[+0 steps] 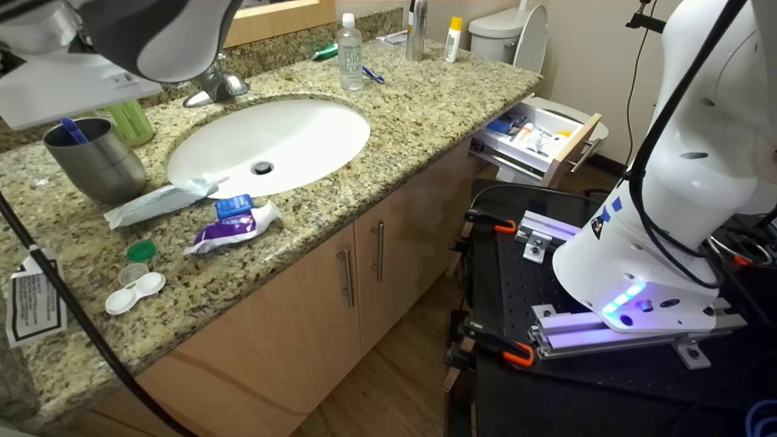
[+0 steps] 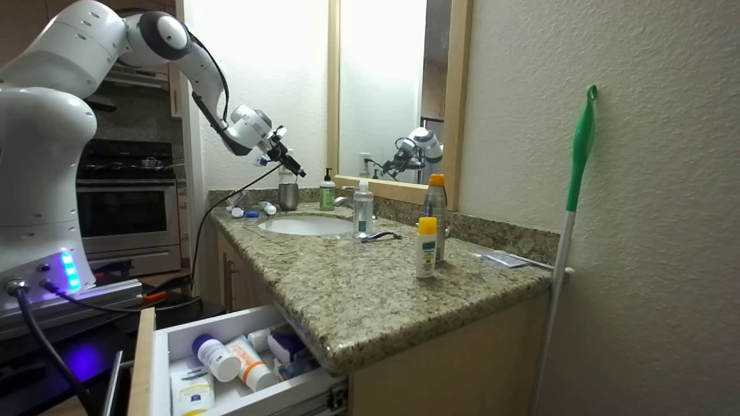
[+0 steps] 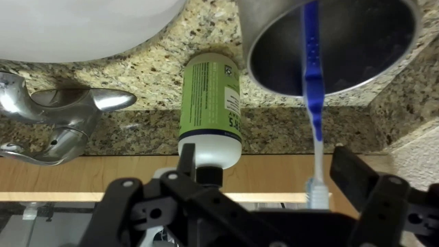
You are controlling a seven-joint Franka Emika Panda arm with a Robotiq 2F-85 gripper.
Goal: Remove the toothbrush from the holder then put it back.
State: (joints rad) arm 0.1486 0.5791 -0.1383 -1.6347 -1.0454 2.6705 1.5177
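Note:
A blue toothbrush with a pale neck and head (image 3: pixel 313 82) stands tilted in the metal cup (image 3: pixel 255 20) that serves as holder. In an exterior view its blue handle (image 1: pixel 74 130) shows inside the cup (image 1: pixel 100 164); the head is hidden there by the arm. My gripper (image 3: pixel 264 154) is open in the wrist view. The toothbrush's neck and head lie between the two fingers in that view, nearer the right finger, with a gap to it. In an exterior view the gripper (image 2: pixel 302 173) is just above the cup (image 2: pixel 288 197).
A green soap bottle (image 3: pixel 209 96) stands beside the cup, near the left finger in the wrist view. The faucet (image 3: pixel 68 113), sink (image 1: pixel 273 136) and mirror frame (image 3: pixel 103 175) are close by. A white tube (image 1: pixel 164 203) and purple toothpaste tube (image 1: pixel 227 232) lie near the cup.

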